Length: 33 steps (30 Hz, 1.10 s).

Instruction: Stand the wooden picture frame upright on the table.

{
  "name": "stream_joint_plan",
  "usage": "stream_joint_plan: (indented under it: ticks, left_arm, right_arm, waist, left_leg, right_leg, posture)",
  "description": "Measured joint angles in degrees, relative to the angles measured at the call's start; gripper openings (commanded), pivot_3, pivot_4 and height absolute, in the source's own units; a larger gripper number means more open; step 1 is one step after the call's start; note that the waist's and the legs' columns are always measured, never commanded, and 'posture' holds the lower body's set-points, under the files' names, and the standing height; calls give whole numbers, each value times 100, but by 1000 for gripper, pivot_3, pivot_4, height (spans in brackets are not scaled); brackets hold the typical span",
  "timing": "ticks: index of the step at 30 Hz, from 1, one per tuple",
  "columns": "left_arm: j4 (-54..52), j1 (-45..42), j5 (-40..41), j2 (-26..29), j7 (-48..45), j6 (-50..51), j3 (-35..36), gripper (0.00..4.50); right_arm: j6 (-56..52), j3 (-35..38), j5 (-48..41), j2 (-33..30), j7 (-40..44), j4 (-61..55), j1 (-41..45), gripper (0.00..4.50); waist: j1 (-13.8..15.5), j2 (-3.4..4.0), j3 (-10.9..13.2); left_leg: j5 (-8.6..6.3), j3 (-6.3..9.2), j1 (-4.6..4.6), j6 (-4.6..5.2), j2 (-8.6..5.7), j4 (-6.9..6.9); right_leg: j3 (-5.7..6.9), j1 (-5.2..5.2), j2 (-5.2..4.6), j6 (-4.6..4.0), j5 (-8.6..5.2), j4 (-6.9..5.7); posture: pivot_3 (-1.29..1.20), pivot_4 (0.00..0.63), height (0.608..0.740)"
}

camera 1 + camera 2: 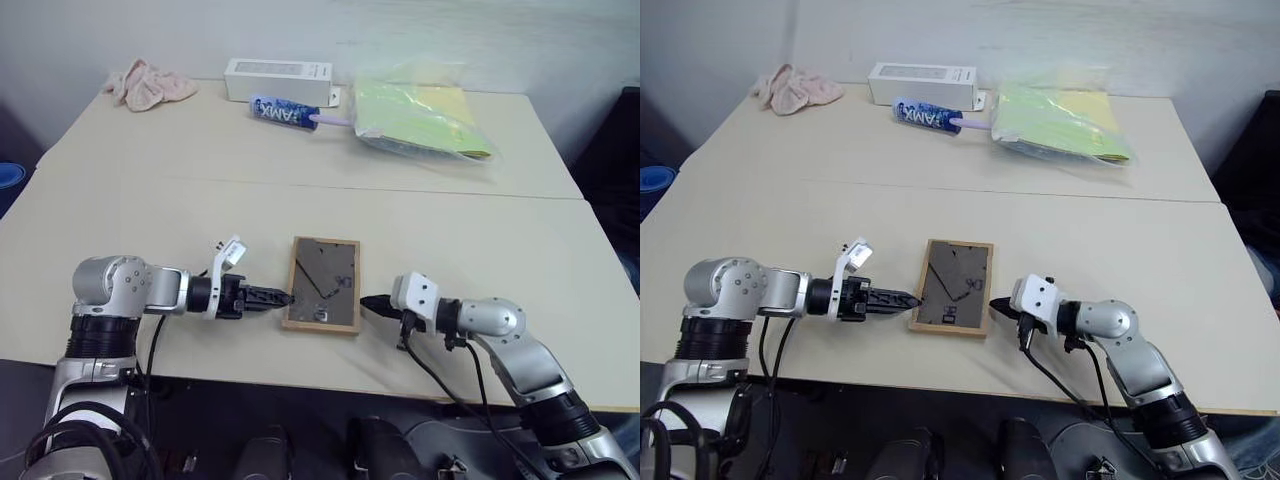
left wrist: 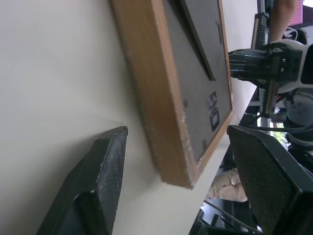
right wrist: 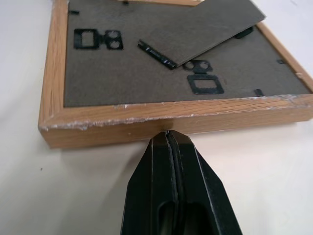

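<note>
The wooden picture frame [image 1: 322, 283] lies flat on the table [image 1: 180, 210] near its front edge, dark grey back up. Its fold-out stand [image 3: 205, 29] is lifted slightly off the back. My left gripper [image 1: 275, 297] points at the frame's left edge and is open; in the left wrist view its black fingers [image 2: 105, 166] stand wide apart, with the frame's near corner [image 2: 176, 166] ahead of the gap. My right gripper [image 1: 372, 303] is shut, its tip [image 3: 167, 134] against the frame's right wooden edge [image 3: 146, 125].
At the far side of the table stand a white box [image 1: 277, 78], a blue tube [image 1: 285, 112], a pink cloth [image 1: 150, 83] and a yellow-green plastic bag [image 1: 415, 115]. A seam [image 1: 450, 190] crosses the tabletop. The front edge [image 1: 300, 375] runs just below the frame.
</note>
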<state>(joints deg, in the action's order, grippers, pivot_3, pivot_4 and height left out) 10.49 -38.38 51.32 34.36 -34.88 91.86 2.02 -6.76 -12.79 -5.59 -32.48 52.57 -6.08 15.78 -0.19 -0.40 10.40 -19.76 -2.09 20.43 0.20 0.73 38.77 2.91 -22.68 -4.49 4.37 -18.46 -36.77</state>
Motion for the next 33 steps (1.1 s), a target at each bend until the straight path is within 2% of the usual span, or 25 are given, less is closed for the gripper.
stream_joint_plan:
  ticks: [6, 9, 14, 16, 18, 20, 24, 29, 31, 33]
  left_arm:
    - [499, -221, 537, -255, 608, 19, -24, 3441]
    - [673, -274, 713, -469, 942, 18, 76, 2839]
    - [815, -243, 1104, -524, 1221, 59, 419, 1323]
    - [724, -114, 1172, -573, 1327, 62, 584, 1275]
    - [477, 123, 1163, -699, 1394, 35, 827, 1275]
    - [-173, 594, 1031, -721, 1104, -547, 859, 1275]
    - [-1079, 1177, 254, -299, 11, -2211, 395, 1275]
    - [-1225, 1363, -295, -173, -750, -3180, 23, 1275]
    - [-1244, 1378, -413, -178, -887, -3370, -63, 1275]
    - [-1261, 1392, -483, -182, -960, -3476, -99, 1275]
  right_arm:
    - [-20, -30, 100, 76, -72, 4, 63, 0]
    - [-60, -75, 105, 172, -91, -5, 81, 0]
    - [-60, -48, 92, 159, -92, -31, -5, 0]
    - [-73, 64, -74, 155, -71, -50, -89, 0]
    - [-210, 339, -428, 151, -20, -71, -146, 341]
    - [-668, 751, -1163, 133, 177, -333, -136, 804]
    - [-1456, 1058, -2101, 159, 311, -733, 179, 2257]
    - [-2328, 915, -2524, 459, 22, -772, 784, 3990]
    - [-2486, 729, -2483, 578, -87, -706, 1004, 4441]
    - [-2484, 536, -2347, 744, -163, -524, 1208, 4441]
  waist:
    - [14, 0, 0]
    - [11, 0, 0]
    - [-3, -1, 0]
    - [-18, 0, 0]
    - [-13, -1, 0]
    - [-13, -1, 0]
    - [-28, 0, 0]
    - [-9, 1, -1]
    - [-1, 1, 0]
    - [3, 1, -1]
  left_leg:
    - [0, 1, 2, 1, -1, 9]
    - [0, 1, 3, 1, -2, 12]
    - [-1, 1, 6, -2, 2, 15]
    - [-2, 0, 5, -3, 2, 15]
    - [-2, 1, 6, -3, 3, 15]
    - [-3, 1, 6, -5, 4, 16]
    - [-2, 0, 0, -14, 8, 16]
    - [-4, -1, 1, -10, 9, 9]
    - [-7, 0, 3, -6, 8, 8]
    - [-8, 0, 5, -1, 7, 8]
  right_leg:
    - [2, 1, 0, 0, 0, -1]
    - [2, 1, 0, 0, 0, -2]
    - [4, -3, 4, 0, 0, -5]
    - [2, -3, 4, 0, 0, -6]
    - [3, -3, 4, 0, 0, -6]
    - [3, -3, 4, 0, 0, -5]
    - [2, -1, 8, -2, -1, 19]
    - [-1, -1, 5, -5, -3, 25]
    - [0, -2, 3, -5, -2, 27]
    - [1, -2, 0, -5, -2, 28]
  posture:
    - [0, 150, 740]
    - [0, 150, 740]
    - [0, 150, 740]
    - [0, 150, 740]
    - [0, 150, 740]
    - [0, 150, 740]
    - [0, 150, 740]
    - [0, 150, 740]
    - [0, 150, 740]
    - [0, 150, 740]
